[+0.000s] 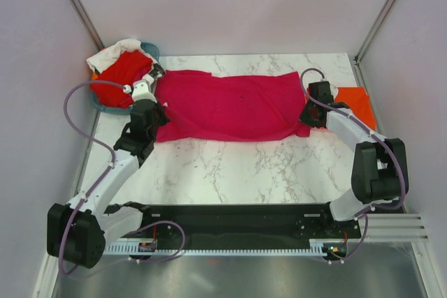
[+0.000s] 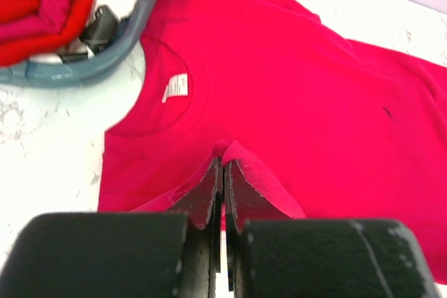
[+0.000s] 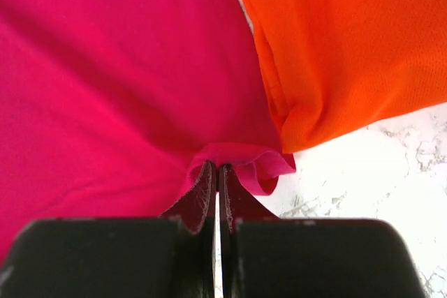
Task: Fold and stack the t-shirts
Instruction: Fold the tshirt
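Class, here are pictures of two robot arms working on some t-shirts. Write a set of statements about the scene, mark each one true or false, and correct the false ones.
1. The left gripper and the right gripper are each shut on the pink shirt. True.
2. The orange shirt lies in the basket. False: it lies on the table at the right, beside the pink shirt's end.
3. The pink shirt's collar is at the end nearest the basket. True.
4. The red shirt is spread flat on the table. False: it is bunched up in the basket.
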`<act>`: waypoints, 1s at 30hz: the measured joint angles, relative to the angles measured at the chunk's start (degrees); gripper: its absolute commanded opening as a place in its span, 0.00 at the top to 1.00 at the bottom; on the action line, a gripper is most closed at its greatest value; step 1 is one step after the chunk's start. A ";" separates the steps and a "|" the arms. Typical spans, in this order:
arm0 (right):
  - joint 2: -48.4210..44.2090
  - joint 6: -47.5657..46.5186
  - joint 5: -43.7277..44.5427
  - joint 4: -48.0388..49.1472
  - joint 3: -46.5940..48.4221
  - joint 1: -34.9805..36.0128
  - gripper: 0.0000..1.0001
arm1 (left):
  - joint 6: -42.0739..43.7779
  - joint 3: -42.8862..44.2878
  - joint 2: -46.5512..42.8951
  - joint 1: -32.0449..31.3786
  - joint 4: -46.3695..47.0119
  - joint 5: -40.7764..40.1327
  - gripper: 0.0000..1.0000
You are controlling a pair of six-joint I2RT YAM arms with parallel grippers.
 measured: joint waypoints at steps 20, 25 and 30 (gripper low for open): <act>10.25 -0.04 -0.02 0.52 11.21 -2.32 1.00 | 2.45 11.19 13.86 3.50 4.96 -0.42 0.98; 11.96 -0.04 -0.02 0.48 12.68 -3.10 1.00 | 2.73 12.85 17.68 3.91 6.23 0.76 0.98; 12.85 -0.02 -0.22 0.48 14.12 -3.48 1.00 | 3.54 14.95 20.92 4.04 6.56 1.73 0.98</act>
